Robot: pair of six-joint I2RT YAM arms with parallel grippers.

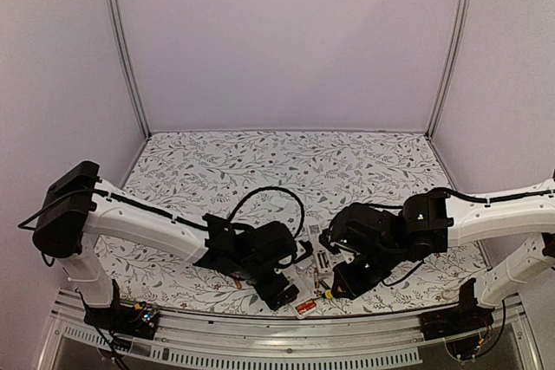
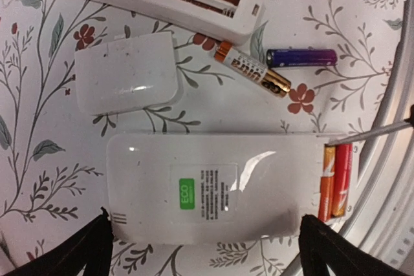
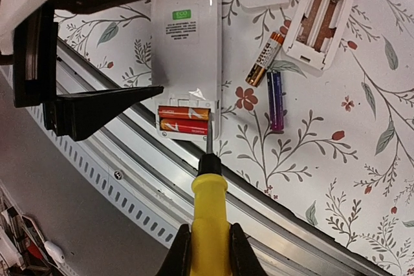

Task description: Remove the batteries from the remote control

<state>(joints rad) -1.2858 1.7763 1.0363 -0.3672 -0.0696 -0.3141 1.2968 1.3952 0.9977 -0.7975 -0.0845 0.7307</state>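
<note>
We found left fingers [image 2: 71, 253] released astride the remote [image 2: 259, 214]; right fingers [image 3: 240, 250] grasped a screwdriver [image 3: 208, 208], tip at its batteries [image 3: 184, 121].

Yellow-handled steel-shaft screwdriver [image 3: 208, 211] at near edge of white floral-print table cover [image 1: 260, 162]; grey aluminium rail [image 1: 286, 333] bordering same edge.

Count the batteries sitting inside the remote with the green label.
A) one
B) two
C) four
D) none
B: two orange-red batteries lie side by side in the open compartment at the end of the remote.
</note>
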